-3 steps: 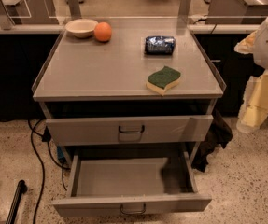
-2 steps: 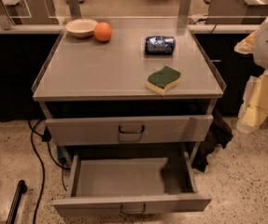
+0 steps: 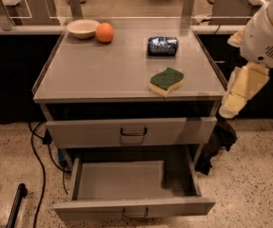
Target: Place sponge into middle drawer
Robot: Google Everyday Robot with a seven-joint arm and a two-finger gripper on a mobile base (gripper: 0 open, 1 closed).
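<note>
The sponge (image 3: 166, 80), dark green on top of pale yellow foam, lies flat on the grey cabinet top (image 3: 102, 70) near its front right. The middle drawer (image 3: 93, 209), the lower of the two grey fronts, is pulled far out and its inside shows nothing in it. My gripper (image 3: 235, 99), pale yellow below the white arm, hangs off the cabinet's right side. It is to the right of the sponge, well above the top, and touches nothing.
A shiny blue snack packet (image 3: 162, 46) lies behind the sponge. A white bowl (image 3: 82, 28) and an orange (image 3: 104, 32) sit at the back left. The upper drawer front (image 3: 79, 133) is nearly shut. Cables (image 3: 36, 151) trail on the floor at the left.
</note>
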